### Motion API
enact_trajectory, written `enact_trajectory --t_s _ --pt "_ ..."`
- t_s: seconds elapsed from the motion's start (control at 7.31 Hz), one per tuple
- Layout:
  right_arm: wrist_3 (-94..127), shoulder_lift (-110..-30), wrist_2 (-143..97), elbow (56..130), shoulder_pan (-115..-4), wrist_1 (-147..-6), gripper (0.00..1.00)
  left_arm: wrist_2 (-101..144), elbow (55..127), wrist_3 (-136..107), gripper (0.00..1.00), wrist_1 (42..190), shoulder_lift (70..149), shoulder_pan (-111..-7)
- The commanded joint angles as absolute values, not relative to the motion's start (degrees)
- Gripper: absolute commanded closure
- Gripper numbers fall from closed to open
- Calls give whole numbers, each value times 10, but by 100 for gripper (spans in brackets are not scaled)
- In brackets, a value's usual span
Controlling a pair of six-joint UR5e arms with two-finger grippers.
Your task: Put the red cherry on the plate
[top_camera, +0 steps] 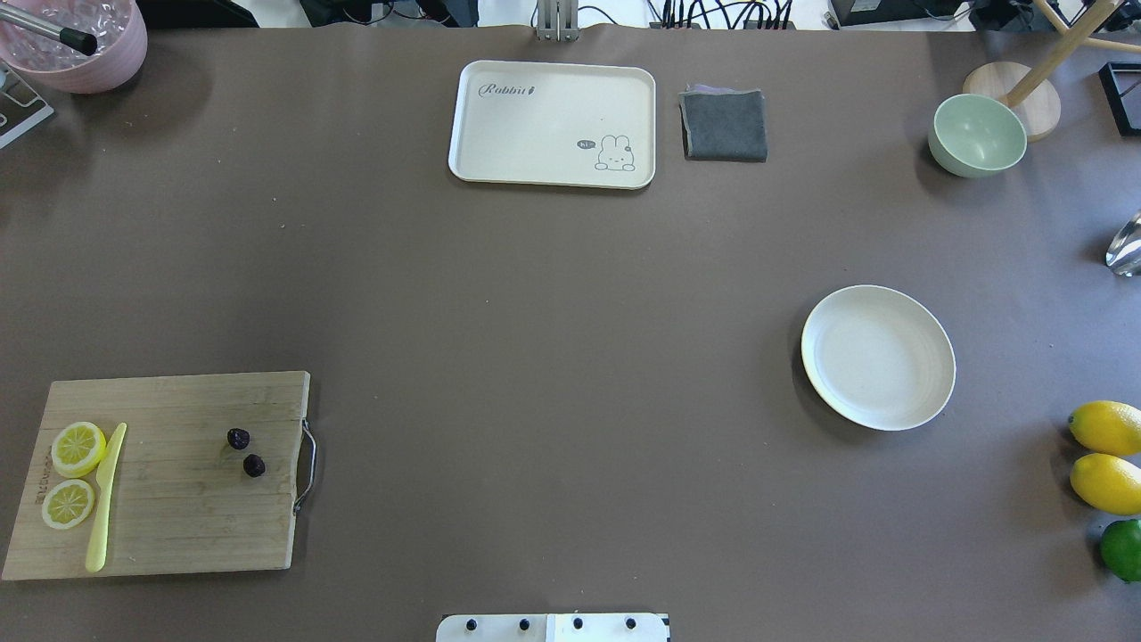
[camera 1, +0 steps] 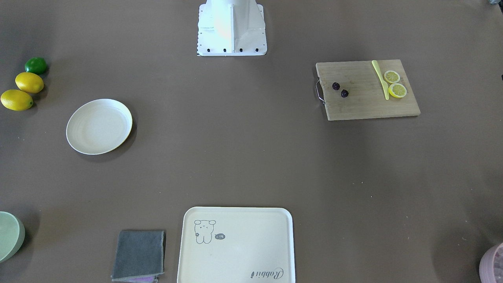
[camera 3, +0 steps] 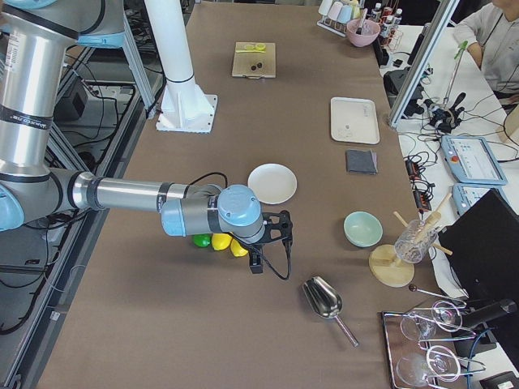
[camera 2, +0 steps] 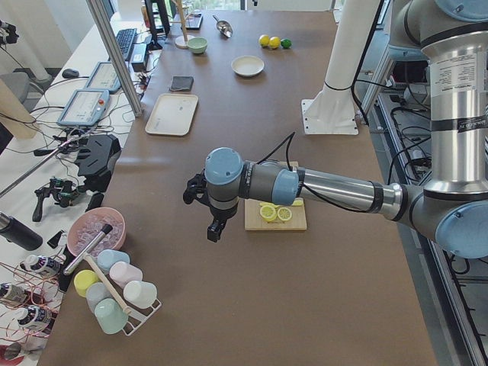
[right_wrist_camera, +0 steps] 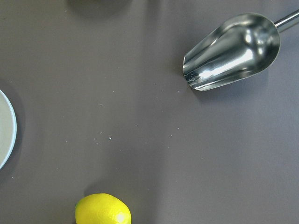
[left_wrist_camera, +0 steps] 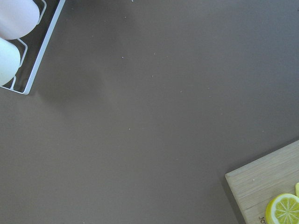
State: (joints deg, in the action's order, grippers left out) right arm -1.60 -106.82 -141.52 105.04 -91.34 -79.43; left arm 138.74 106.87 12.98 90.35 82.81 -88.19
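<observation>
The red cherry (camera 1: 344, 93) is a pair of tiny dark fruits lying on a wooden cutting board (camera 1: 365, 104), and it also shows as the cherry (top_camera: 254, 465) in the overhead view. The round cream plate (camera 1: 99, 125) sits empty on the far side of the table, seen again as the plate (top_camera: 878, 357). My left gripper (camera 2: 216, 229) hangs above the table just beyond the board's outer end. My right gripper (camera 3: 259, 263) hovers near the lemons, past the plate. Both grippers show only in the side views, so I cannot tell whether they are open or shut.
Two lemon slices (top_camera: 78, 448) and a yellow knife (top_camera: 105, 499) share the board. A cream tray (top_camera: 553, 123), grey cloth (top_camera: 724, 125), green bowl (top_camera: 977, 135), whole lemons (top_camera: 1105, 481), a lime (top_camera: 1121, 549), a metal scoop (right_wrist_camera: 231, 52) and a pink bowl (top_camera: 76, 45) ring the table.
</observation>
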Motion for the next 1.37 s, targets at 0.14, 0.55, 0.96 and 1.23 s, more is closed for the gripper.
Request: enact_trajectory --t_s 0.14,0.55,0.96,1.23 --pt "32 -1052 -1458 1042 -859 -794 1 1390 1066 130 2 904 827 -881" --pt "172 -964 -1479 1012 -769 -789 2 1390 1068 129 2 905 824 -880" --pt "312 -912 -1428 950 -686 -653 7 1390 1074 129 2 905 823 -881" --pt "439 -898 -1377 886 -620 -499 9 1390 1073 127 2 905 823 -880"
